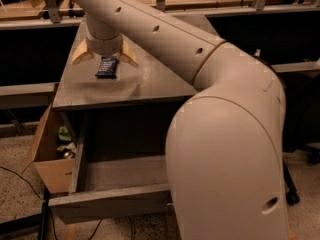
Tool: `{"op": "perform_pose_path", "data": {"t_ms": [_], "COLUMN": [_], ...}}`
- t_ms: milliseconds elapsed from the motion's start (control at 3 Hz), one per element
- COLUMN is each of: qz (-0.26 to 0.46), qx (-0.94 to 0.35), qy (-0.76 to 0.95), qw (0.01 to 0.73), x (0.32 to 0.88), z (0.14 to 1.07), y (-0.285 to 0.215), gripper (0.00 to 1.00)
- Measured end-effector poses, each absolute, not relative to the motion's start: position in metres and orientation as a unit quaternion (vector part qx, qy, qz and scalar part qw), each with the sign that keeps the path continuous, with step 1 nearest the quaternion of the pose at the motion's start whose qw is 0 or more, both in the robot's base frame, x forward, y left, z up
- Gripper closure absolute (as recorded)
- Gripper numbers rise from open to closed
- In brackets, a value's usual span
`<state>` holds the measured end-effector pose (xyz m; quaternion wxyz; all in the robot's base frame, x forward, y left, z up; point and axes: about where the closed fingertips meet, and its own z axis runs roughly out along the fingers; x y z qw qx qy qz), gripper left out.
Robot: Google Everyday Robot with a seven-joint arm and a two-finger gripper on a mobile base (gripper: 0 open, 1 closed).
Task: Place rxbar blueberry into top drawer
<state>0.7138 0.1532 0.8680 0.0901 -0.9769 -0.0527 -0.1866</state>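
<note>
The rxbar blueberry (107, 67), a small dark wrapper with white text, lies flat on the grey cabinet top (150, 84) near its left side. My gripper (104, 55) hangs right over the bar, open, with one tan finger (82, 54) to the bar's left and the other to its right. The bar sits between the fingers, apart from both. The top drawer (117, 184) is pulled out below the cabinet top and shows a bare grey floor. My big beige arm hides the drawer's right part.
An open brown cardboard box (47, 156) with small items in it stands on the floor against the cabinet's left side. A cable lies on the floor at the lower left. Wooden tables with clutter stand behind the cabinet.
</note>
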Motion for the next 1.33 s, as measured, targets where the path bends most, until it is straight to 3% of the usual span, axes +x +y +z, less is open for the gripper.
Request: {"op": "perform_pose_path", "data": {"t_ms": [333,1000,1333], "qz": [-0.2,-0.202,-0.207], "qx": [-0.975,-0.976,-0.976], "qy": [-0.042,-0.01,-0.003], "qw": [0.089,0.082,0.068], "x": [0.735,0.765,0.77], "z": [0.865,0.851,0.844], "y": [0.173,0.183,0.18], "gripper": [0.0,0.5,0.47]}}
